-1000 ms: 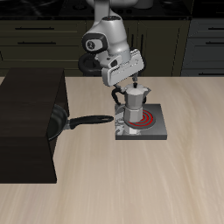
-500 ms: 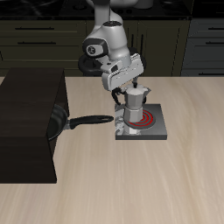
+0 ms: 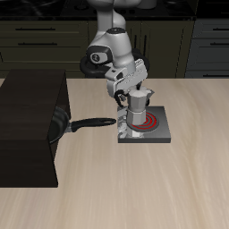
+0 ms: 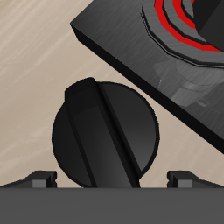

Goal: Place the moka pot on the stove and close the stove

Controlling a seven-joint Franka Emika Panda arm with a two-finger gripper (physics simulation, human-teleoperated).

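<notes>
Exterior view: the small silver faceted metal moka pot (image 3: 137, 110) stands upright on the small flat square grey stove (image 3: 145, 131), over its round red spiral coil (image 3: 152, 121).
Stove position: on the light wooden surface (image 3: 134, 183), roughly at mid-depth, near the large black box (image 3: 29, 128).
Black frying pan (image 3: 61, 123): partly inside the box, its long handle (image 3: 94, 122) pointing toward the stove and ending just beside it.
Arm: the white Franka arm (image 3: 112, 45) leans down from the far side of the surface.
Gripper (image 3: 122, 98): low, at the stove's far edge, just behind the moka pot; contact with the pot cannot be told.
Wrist view: the round black stove knob (image 4: 105, 134) with a raised ridge across its face fills the middle, in front of the gripper.
Fingertips (image 4: 37, 179): two dark tips show well apart, one on each side of the knob, holding nothing.
Coil, wrist view: a red arc (image 4: 179, 19) shows on the grey stove top beyond the knob.
Stove state: coil red.
</notes>
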